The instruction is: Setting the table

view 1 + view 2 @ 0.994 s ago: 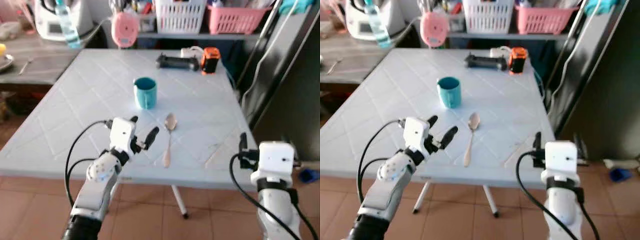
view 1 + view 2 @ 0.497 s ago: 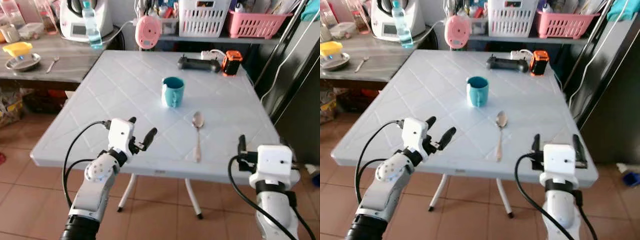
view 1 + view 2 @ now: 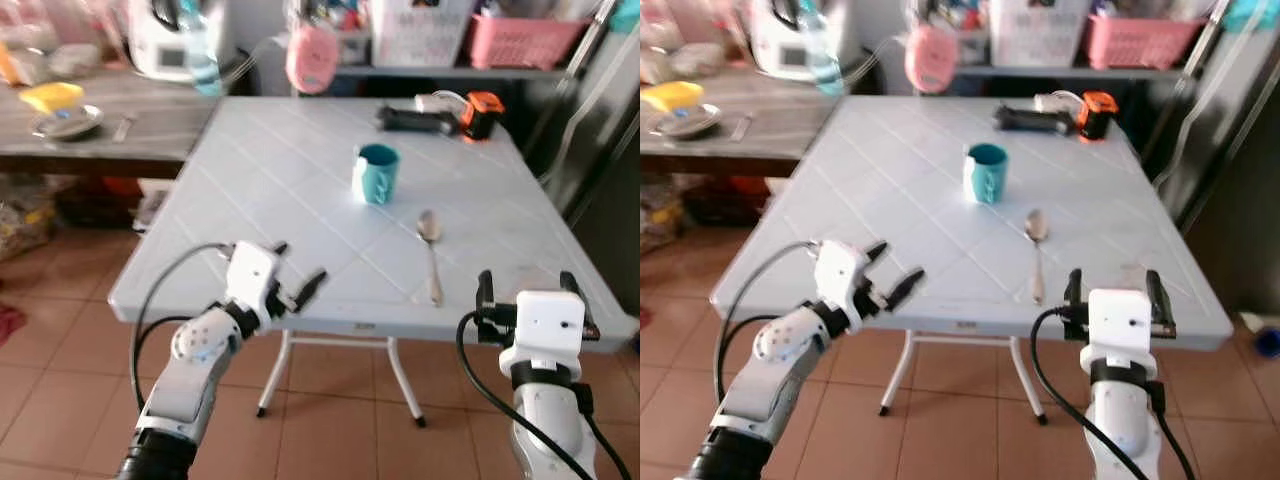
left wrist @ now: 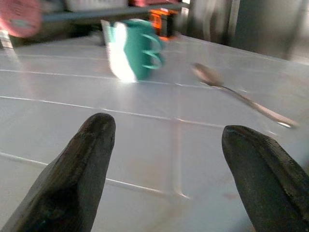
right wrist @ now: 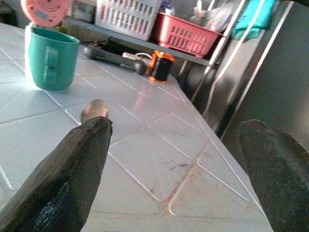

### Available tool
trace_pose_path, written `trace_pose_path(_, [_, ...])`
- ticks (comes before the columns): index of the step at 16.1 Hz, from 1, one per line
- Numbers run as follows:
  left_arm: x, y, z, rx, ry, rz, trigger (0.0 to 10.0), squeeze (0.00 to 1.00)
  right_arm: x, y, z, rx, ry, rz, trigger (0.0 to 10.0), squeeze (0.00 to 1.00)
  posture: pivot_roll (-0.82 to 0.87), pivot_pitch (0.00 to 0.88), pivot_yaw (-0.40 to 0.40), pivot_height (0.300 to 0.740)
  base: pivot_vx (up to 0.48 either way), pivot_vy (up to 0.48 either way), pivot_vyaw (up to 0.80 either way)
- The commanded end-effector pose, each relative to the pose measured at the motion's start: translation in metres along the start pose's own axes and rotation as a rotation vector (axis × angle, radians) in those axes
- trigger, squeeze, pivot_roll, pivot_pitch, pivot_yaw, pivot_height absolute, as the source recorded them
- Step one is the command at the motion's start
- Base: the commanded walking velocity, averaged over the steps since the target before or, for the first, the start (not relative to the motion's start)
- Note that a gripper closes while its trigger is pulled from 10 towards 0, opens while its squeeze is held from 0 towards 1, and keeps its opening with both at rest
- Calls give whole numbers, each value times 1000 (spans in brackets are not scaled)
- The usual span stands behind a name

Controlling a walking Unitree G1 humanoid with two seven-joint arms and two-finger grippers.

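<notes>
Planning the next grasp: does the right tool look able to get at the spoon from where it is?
Probably yes: the right tool is open at the table's near edge, and bare table lies between it and the spoon.

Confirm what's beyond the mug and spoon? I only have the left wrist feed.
Observer: At the table's far edge, behind the teal mug, lie a black device and an orange-black one.
Operator: Right end effector?
Observer: Open, at the near right corner, short of the spoon.
Operator: Left one over the table?
Observer: At its near edge, open.
Operator: Other dishes nearby?
Observer: A metal plate sits on the side counter to the left.
</notes>
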State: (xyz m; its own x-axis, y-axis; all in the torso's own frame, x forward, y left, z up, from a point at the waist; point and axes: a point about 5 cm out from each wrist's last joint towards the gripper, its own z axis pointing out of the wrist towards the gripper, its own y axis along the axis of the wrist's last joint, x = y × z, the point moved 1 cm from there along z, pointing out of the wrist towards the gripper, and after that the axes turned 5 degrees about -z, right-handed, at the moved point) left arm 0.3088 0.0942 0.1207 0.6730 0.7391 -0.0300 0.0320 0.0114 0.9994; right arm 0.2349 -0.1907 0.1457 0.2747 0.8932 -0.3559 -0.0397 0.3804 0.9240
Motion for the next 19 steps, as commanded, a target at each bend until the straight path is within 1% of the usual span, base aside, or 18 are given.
trace_pose_path(1, [-4,3,6,13,-65,2,10000,0,-3,0,3,3,-2,2,10000,0,49,80,11,740,0,0,0])
trace_pose_path(2, [-5,3,7,34,-100,6,10000,0,-3,0,4,3,2,2,10000,0,49,79,9,740,0,0,0])
trace_pose_path(3, [-5,6,10,51,-163,26,10000,0,-1,1,7,6,19,18,10000,0,49,79,9,740,0,0,0])
trace_pose_path(4, [-4,7,11,60,-187,31,10000,0,0,1,10,12,27,40,10000,0,49,79,9,740,0,0,0])
trace_pose_path(5, [-6,9,14,71,-232,37,10000,0,2,5,16,-6,36,60,10000,0,46,79,10,740,0,0,0])
trace_pose_path(6, [-7,9,14,76,-243,37,10000,0,2,6,18,-10,41,64,10000,0,46,79,10,740,0,0,0])
trace_pose_path(7, [-10,9,14,81,-275,38,10000,0,5,8,23,-15,58,81,10000,0,46,79,10,740,0,0,0])
trace_pose_path(8, [-13,8,14,90,-305,36,10000,0,7,9,30,0,63,136,10000,0,45,80,20,740,0,0,0])
trace_pose_path(9, [-16,9,13,95,-339,43,10000,0,11,9,39,37,81,218,10000,0,45,80,20,740,0,0,0])
trace_pose_path(10, [-16,10,13,97,-352,42,10000,0,12,10,46,43,75,252,10000,0,53,85,21,740,0,0,0])
trace_pose_path(11, [-16,11,13,98,-359,45,10000,0,12,12,50,39,72,253,10000,0,53,85,21,740,0,0,0])
trace_pose_path(12, [-14,15,12,103,-377,52,10000,0,14,17,57,25,73,254,10000,0,62,91,19,740,0,0,0])
trace_pose_path(13, [-14,18,11,111,-401,63,10000,0,17,16,60,38,77,263,10000,0,68,94,19,740,0,0,0])
trace_pose_path(14, [-13,21,11,109,-411,92,10000,0,22,12,61,66,94,265,10000,0,70,95,19,740,0,0,0])
trace_pose_path(16, [-11,25,12,101,-403,99,10000,0,27,5,61,118,101,290,10000,0,71,99,22,740,0,0,0])
trace_pose_path(18, [-8,26,13,101,-398,105,10000,0,35,-2,63,170,121,362,10000,0,71,99,22,740,0,0,0])
trace_pose_path(19, [-8,27,14,101,-397,107,10000,0,39,-5,64,181,149,376,10000,0,68,103,29,740,0,0,0])
